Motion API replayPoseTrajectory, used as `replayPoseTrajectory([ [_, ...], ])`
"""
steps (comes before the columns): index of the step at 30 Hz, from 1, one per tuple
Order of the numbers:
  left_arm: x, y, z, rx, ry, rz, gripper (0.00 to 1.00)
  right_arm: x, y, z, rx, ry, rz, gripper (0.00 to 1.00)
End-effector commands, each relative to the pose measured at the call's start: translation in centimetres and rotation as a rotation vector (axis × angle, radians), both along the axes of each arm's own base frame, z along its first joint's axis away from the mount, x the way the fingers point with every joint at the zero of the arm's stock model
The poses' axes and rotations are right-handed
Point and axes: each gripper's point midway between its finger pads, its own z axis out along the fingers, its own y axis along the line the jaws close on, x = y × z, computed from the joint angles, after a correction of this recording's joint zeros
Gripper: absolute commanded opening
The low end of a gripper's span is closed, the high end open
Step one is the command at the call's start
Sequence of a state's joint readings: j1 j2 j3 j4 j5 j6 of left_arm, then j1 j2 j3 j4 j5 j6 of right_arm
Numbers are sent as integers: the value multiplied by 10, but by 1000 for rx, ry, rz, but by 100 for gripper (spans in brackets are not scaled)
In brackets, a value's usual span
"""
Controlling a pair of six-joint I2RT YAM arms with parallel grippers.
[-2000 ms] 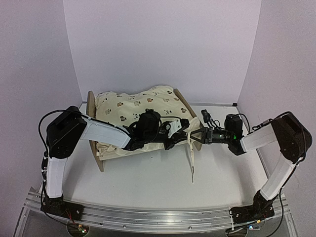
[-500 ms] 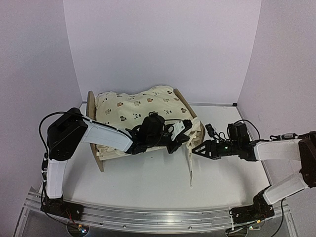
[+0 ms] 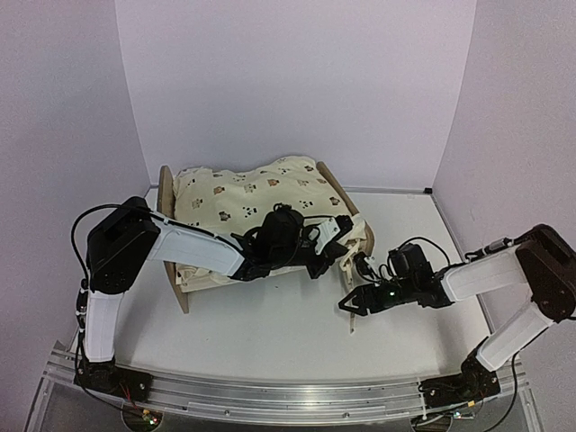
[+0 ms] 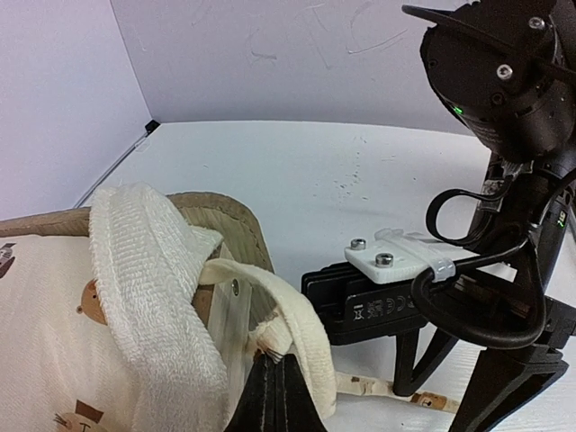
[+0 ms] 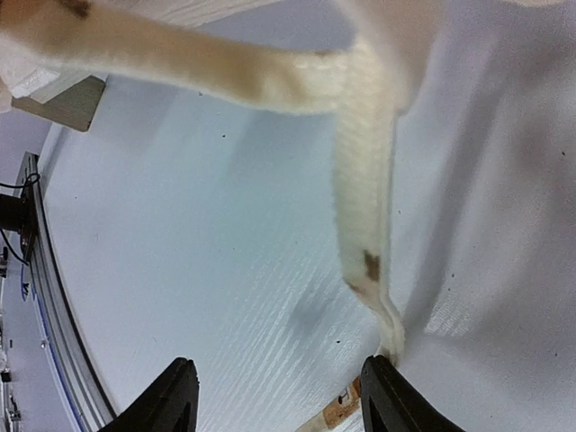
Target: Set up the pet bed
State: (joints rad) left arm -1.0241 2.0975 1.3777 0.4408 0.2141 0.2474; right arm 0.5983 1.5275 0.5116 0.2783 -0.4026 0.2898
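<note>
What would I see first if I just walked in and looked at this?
Probably the cream animal-print quilt heaped on the small wooden pet bed, toward the back. The left gripper, jaws shut, pinches a narrow tie strap at the bed's right end. A long strip dangles from there to the table, the right gripper open beside its tip.

left arm (image 3: 193,245) reaching rightward from a raised shoulder, forearm lying nearly level | left gripper (image 3: 342,247) pointing right, jaws pressing fully together, pinching a narrow tie strap (image 4: 162,297) | right arm (image 3: 490,270) bending sharply at the elbow, forearm reaching leftward and low | right gripper (image 3: 349,303) angling downward, fingers (image 5: 175,396) standing apart, gripping nothing
</note>
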Motion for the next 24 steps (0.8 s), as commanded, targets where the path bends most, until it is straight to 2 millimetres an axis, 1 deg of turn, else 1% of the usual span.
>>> replayPoseTrajectory([
  [1, 5, -7, 19, -28, -7, 14, 0, 6, -1, 11, 7, -97, -12, 63],
  [5, 9, -7, 17, -19, -8, 31, 0, 2, -6, 35, 51, -156, -27, 67],
  [8, 10, -8, 18, -17, -1, 38, 0, 2, -16, 43, 45, -207, -66, 69],
  [10, 10, -7, 20, -19, 3, 40, 0, 3, -22, 41, 25, -225, -88, 69],
  [12, 10, -7, 21, -22, 9, 39, 0, 5, -24, 32, -3, -218, -99, 70],
  [16, 7, -9, 26, -27, 14, 31, 0, 11, -15, 21, 6, -183, -84, 68],
  [20, 6, -11, 25, -22, 17, 29, 0, 20, -5, 10, 8, -176, -71, 61],
  [22, 7, -12, 25, -20, 18, 30, 0, 23, 3, 8, 32, -163, -55, 52],
  [24, 7, -14, 24, -15, 20, 31, 0, 23, 7, 4, 51, -145, -44, 40],
])
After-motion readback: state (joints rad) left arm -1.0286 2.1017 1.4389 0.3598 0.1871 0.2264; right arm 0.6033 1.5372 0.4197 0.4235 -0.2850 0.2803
